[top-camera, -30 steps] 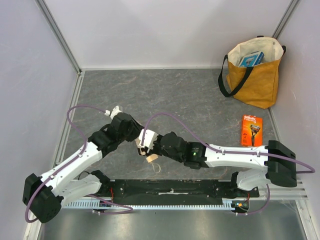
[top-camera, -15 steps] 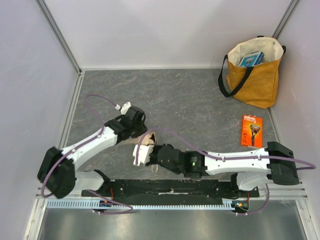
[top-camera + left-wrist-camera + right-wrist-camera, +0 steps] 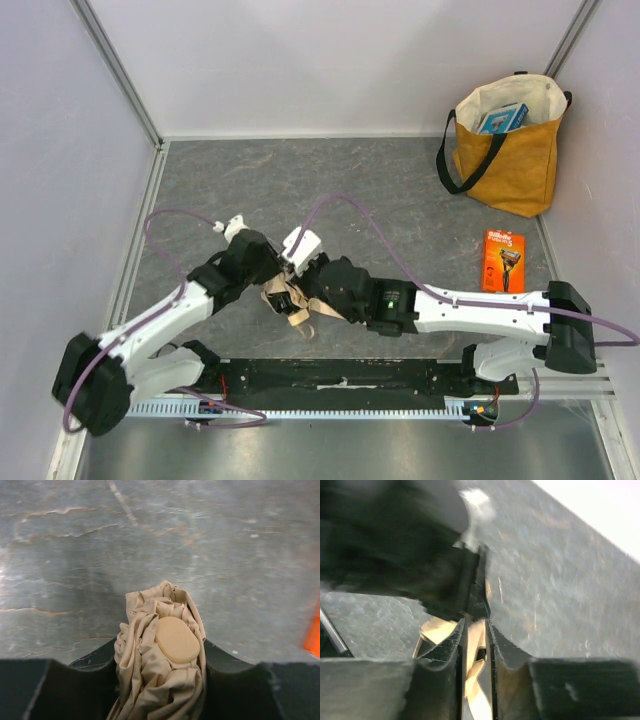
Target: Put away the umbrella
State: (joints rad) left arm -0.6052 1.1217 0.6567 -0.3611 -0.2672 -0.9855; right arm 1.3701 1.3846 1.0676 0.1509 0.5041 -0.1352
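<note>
The umbrella [image 3: 288,303] is a crumpled bundle of pale beige fabric, held just above the table between the two arms near the front. My left gripper [image 3: 270,280] is shut on it. In the left wrist view the folded fabric [image 3: 145,680] with a tan oval cap [image 3: 176,639] fills the gap between the left gripper [image 3: 161,652] jaws. My right gripper [image 3: 300,290] meets it from the right. In the right wrist view the right gripper [image 3: 476,622] has its jaws slightly open, with the beige fabric [image 3: 479,645] beyond them. The shaft and handle are hidden.
A mustard-yellow tote bag [image 3: 510,160] with black straps stands open at the back right, with a blue box inside. An orange razor pack [image 3: 503,261] lies flat on the table in front of it. Pale walls enclose the table on three sides.
Both arms have shifted while staying together at the umbrella. The right gripper has moved back from the near edge. The left wrist has come down.
</note>
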